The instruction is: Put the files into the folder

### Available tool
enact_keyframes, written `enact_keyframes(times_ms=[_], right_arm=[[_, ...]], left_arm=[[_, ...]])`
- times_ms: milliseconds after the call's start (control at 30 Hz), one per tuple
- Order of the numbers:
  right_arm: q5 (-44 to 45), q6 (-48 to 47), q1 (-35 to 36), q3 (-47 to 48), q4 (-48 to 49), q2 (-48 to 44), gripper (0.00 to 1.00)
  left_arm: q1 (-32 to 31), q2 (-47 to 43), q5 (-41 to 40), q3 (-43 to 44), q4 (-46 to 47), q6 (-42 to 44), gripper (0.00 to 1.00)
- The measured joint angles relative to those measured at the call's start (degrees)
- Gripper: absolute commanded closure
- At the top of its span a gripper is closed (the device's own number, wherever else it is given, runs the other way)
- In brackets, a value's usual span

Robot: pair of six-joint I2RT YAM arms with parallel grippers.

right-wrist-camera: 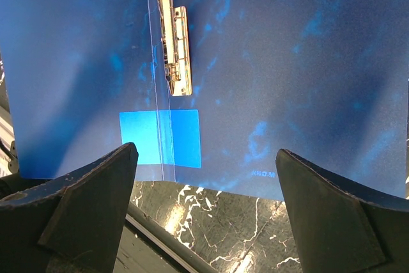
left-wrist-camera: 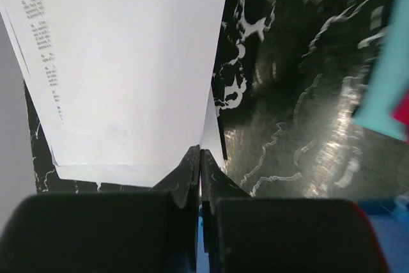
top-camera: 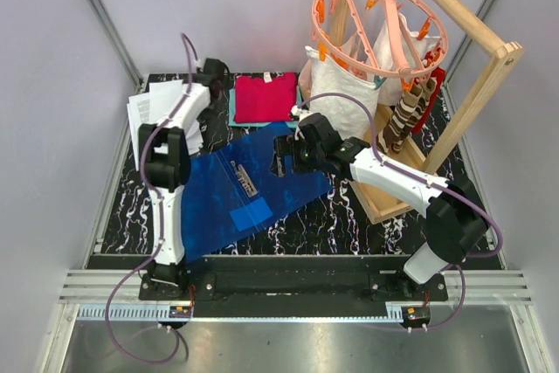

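behind the folder (top-camera: 218, 198) lay folded red and teal clothes (top-camera: 265, 96), and to their right a white cloth bag (top-camera: 345, 85) under a pink peg hanger (top-camera: 384, 72) on a wooden rack (top-camera: 478, 102). the right gripper (right-wrist-camera: 206, 153) hung spread wide over the folder's right half. the folder lay opened flat on the black marbled table (top-camera: 349, 233), translucent blue, with a metal clip (right-wrist-camera: 174, 43) on its spine. the files (left-wrist-camera: 128, 62), white sheets with small print, sat far left, their near corner pinched in the left gripper (left-wrist-camera: 199, 158).
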Motion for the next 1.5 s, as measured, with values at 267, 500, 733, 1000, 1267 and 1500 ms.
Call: enact_keyframes(times_ms=[267, 500, 733, 1000, 1267, 1500], right_arm=[[0.5, 0.0, 0.0, 0.0, -0.1, 0.0, 0.00], [0.5, 0.0, -1.5, 0.0, -0.1, 0.0, 0.00], [0.5, 0.1, -1.9, -0.5, -0.1, -0.2, 0.01], [-3.2, 2.2, -2.0, 6.2, 2.2, 8.3, 0.00], [-8.9, 6.6, -1.8, 34.0, 4.9, 32.2, 0.04], [-9.2, 13.3, -0.3, 70.7, 4.9, 56.9, 0.02]], left_arm=[[7.3, -19.0, 22.1, 4.7, -1.1, -4.8, 1.00], [8.8, -35.4, 47.1, -9.7, 4.8, -13.9, 1.00], [7.4, -36.3, 54.0, -20.2, 7.0, -17.9, 0.84], [13.7, -40.9, 45.2, -31.1, 10.1, -21.0, 0.59], [27.1, -37.0, 38.8, -31.7, 15.5, -25.7, 0.69], [30.8, -22.7, 39.2, -26.4, 16.1, -29.6, 0.71]])
